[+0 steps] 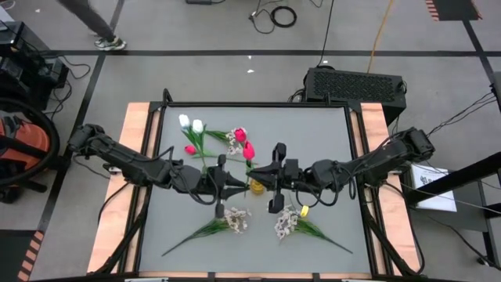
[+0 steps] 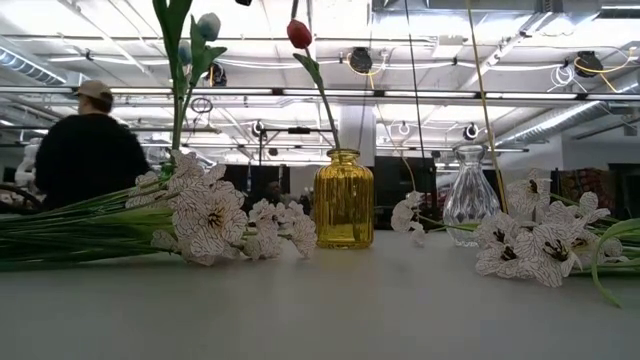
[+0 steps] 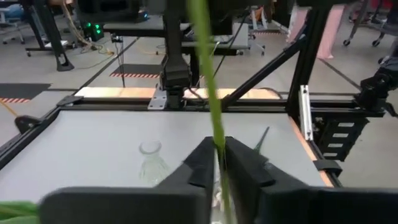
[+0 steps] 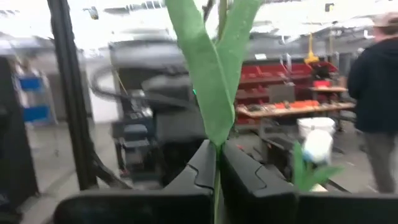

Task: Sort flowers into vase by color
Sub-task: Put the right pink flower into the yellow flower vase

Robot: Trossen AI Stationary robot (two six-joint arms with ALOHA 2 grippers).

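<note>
Three sprays (image 1: 228, 223) lay unsorted on the tabletop (image 1: 313, 133); the yellow vase (image 2: 343, 199) looked barely filled. Each claw, left (image 3: 216, 163) and right (image 4: 216, 163), pinched a green stem.

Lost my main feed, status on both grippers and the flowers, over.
Left gripper pinching a green stem. Right gripper shut on a leafy stem. Yellow vase holds a red tulip. White sprays still on table.
</note>
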